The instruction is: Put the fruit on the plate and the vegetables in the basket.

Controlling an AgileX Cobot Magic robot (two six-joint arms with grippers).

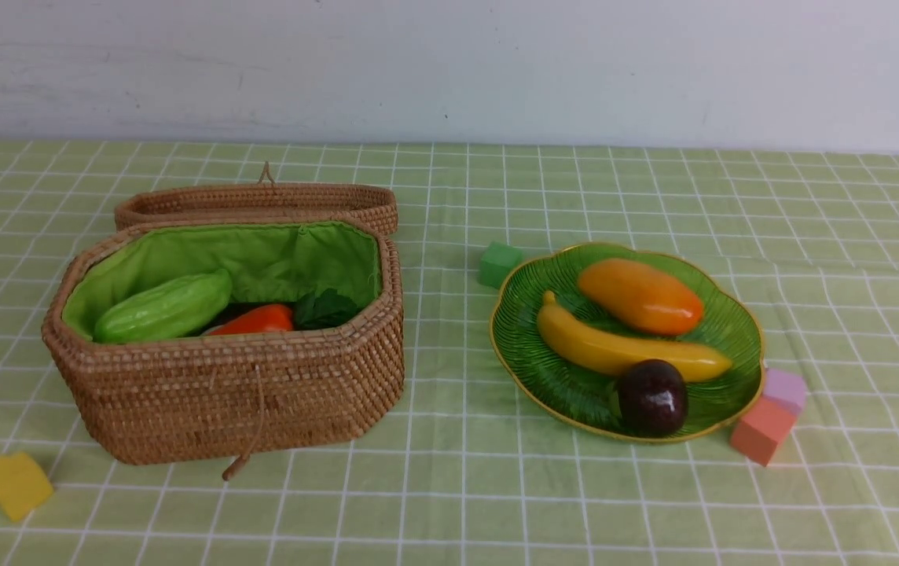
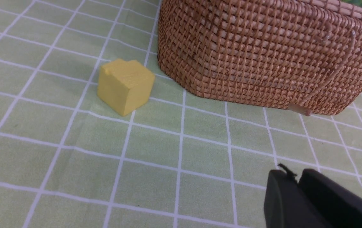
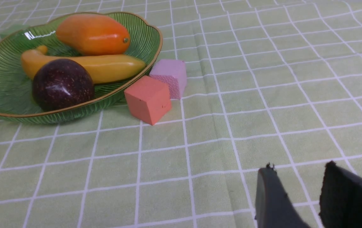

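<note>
On the worktop [image 1: 465,503], covered by a light green checked cloth, the basket [image 1: 229,393] sits on the robot's left with its woven lid [image 1: 257,203] folded back behind it. Inside, against the bright green lining, lie the bumpy light green gourd [image 1: 164,308] and the orange-red carrot [image 1: 257,321], whose dark green leaves [image 1: 326,309] show beside it. Any other vegetables in the basket are hidden below its rim.

To the right, well apart from the basket, stands the plate [image 1: 528,330] with its gold-edged scalloped rim. All 3 fruits rest on it: the mango [image 1: 640,297] at the far side, the banana [image 1: 626,351] across the middle, and the dark purple fruit [image 1: 652,398] at the near edge, touching the banana.

4 foam cubes lie on the cloth: a green cube [image 1: 499,263] just beside the plate's far left rim, a pink cube [image 1: 784,391] and an orange-red cube [image 1: 762,430] touching each other by the plate's near right rim, and a yellow cube [image 1: 14,485] near the basket's near left corner.

Neither arm appears in the front view. The left tool [image 2: 298,180], seen from its wrist, hovers over bare cloth near the basket wall with its black fingers pressed together, holding nothing. The right tool [image 3: 298,177] hovers over bare cloth near the plate, its fingers apart with a clear gap and nothing between them.
</note>
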